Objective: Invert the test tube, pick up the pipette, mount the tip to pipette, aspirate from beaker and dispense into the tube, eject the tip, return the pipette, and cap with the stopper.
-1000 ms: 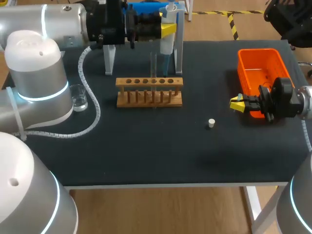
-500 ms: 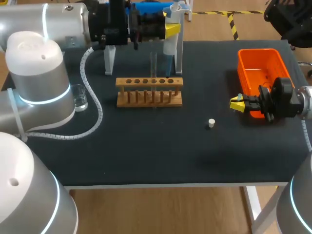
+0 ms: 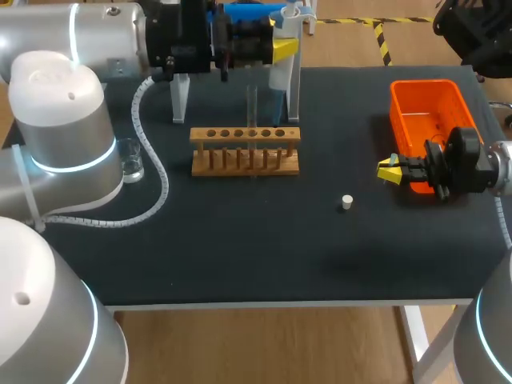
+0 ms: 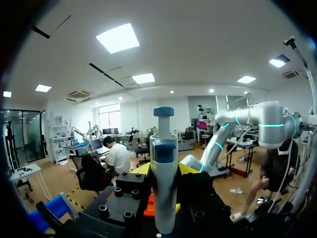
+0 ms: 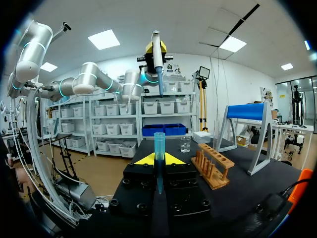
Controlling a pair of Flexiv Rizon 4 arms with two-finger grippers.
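Left gripper [image 3: 277, 48], top centre: clamped on pipette [image 3: 274, 76]. Right gripper [image 3: 390, 170], right side, beside bin [image 3: 398, 112]: pinching tip [image 5: 159, 146]. Tube [image 3: 252, 104] upright in rack [image 3: 245, 150]. Stopper [image 3: 346, 202] lower right of rack; beaker [image 3: 130, 160] at left.

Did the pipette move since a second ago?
Yes, the pipette slid slightly right, closer to the stand's right leg.

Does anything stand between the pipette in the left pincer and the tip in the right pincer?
Nothing visible does. From the right wrist view, the pipette hangs in open air ahead of the tip; the rack stands to one side.
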